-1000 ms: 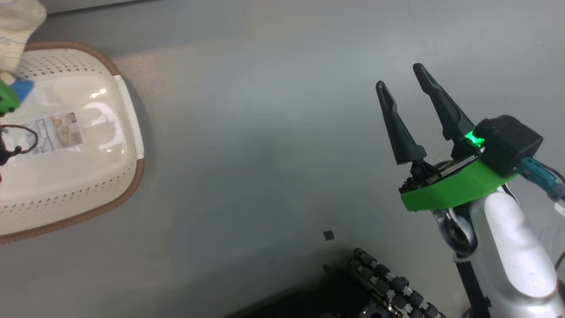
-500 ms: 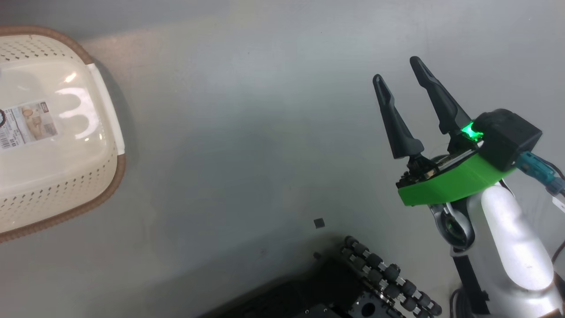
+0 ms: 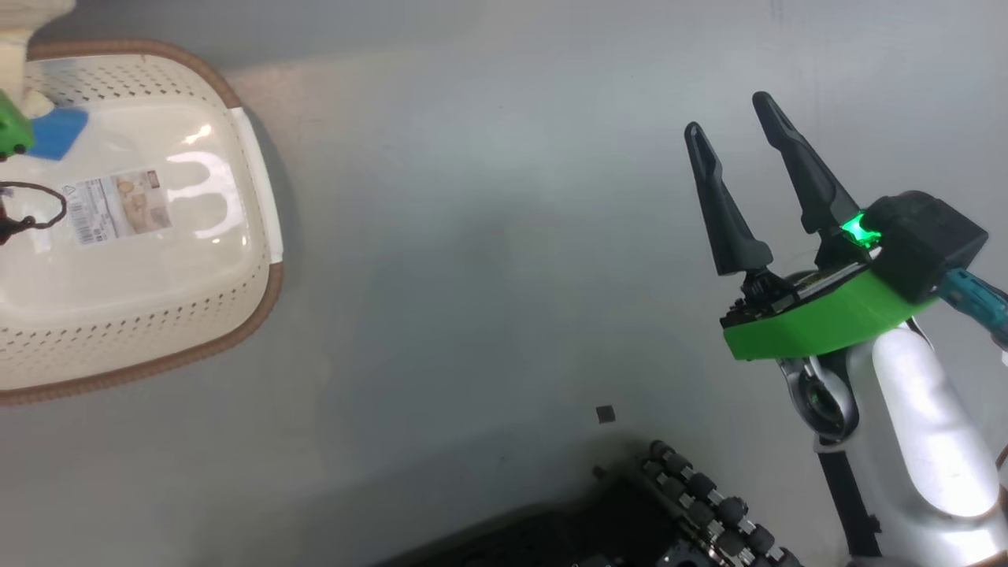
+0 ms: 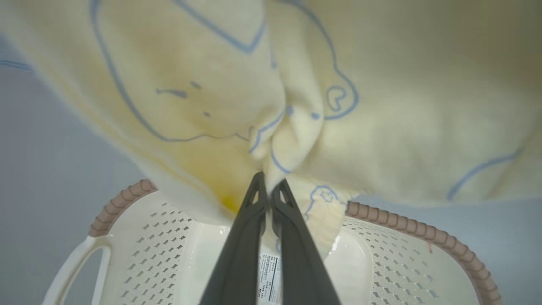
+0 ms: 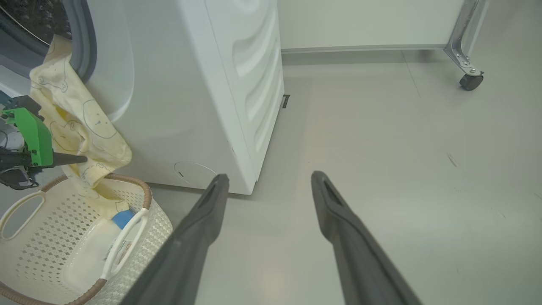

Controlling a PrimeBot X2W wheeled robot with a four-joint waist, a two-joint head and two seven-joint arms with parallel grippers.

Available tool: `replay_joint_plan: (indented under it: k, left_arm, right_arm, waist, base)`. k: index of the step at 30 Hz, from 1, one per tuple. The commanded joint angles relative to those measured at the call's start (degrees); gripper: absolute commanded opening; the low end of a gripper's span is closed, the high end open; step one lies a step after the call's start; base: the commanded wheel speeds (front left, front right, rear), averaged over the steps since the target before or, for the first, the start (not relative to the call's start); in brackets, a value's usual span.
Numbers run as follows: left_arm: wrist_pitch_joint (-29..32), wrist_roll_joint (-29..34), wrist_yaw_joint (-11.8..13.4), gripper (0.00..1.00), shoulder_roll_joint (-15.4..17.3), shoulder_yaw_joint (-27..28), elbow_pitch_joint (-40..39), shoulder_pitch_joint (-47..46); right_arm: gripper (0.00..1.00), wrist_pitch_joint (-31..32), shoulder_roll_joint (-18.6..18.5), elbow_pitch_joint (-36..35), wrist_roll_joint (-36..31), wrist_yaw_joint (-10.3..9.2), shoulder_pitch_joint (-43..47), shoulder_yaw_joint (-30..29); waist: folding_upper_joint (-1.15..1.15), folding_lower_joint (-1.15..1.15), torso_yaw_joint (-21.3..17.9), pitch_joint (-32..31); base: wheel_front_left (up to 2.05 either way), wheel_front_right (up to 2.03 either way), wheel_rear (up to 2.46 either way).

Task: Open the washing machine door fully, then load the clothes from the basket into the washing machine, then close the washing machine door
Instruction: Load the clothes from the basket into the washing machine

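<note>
L gripper (image 4: pixel 269 186) pinching clothes (image 4: pixel 381 106) trailing into basket (image 4: pixel 423 237), R gripper (image 5: pixel 270 176) still wide (cam shifted)

My head camera: steep downward look onto floor (image 3: pixel 472 276), basket (image 3: pixel 270 291) at left edge. My left wrist camera: very close against clothes (image 4: pixel 402 127), basket below. Right wrist camera: farther back, low, facing washing machine (image 5: pixel 203 106); shares basket.

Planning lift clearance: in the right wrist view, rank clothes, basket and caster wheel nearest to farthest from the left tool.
1. clothes, pinched in the left tool.
2. basket, just below it.
3. caster wheel, far across the floor, upper right.
</note>
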Motion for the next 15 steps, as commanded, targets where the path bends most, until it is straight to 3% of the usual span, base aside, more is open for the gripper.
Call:
replay_joint_plan:
  k: [1,8,15]
  left_arm:
    - [1.2,-0.1,-0.4,0.00,2.4,0.6,-1.8,-1.0]
    - [9.2,0.3,-1.5,0.00,3.7,-1.7,-10.1,-1.2]
    - [20.5,-0.2,0.3,0.00,8.4,-2.1,-27.9,0.2]
  right_arm:
    - [1.00,-0.2,-0.3,-1.9,-0.6,0.20,1.9,0.3]
    - [1.00,0.7,-0.5,-3.0,-1.4,0.20,3.0,-0.9]
    - [1.00,1.4,-0.4,-3.9,-1.4,0.20,4.3,-1.3]
  waist:
    - [0.00,0.00,1.3,-1.2]
    - [0.00,0.00,4.0,-3.9]
    - [0.00,0.00,5.0,-5.7]
  base:
    - [0.00,0.00,0.00]
    - [0.00,0.00,0.00]
    - [0.00,0.00,0.00]
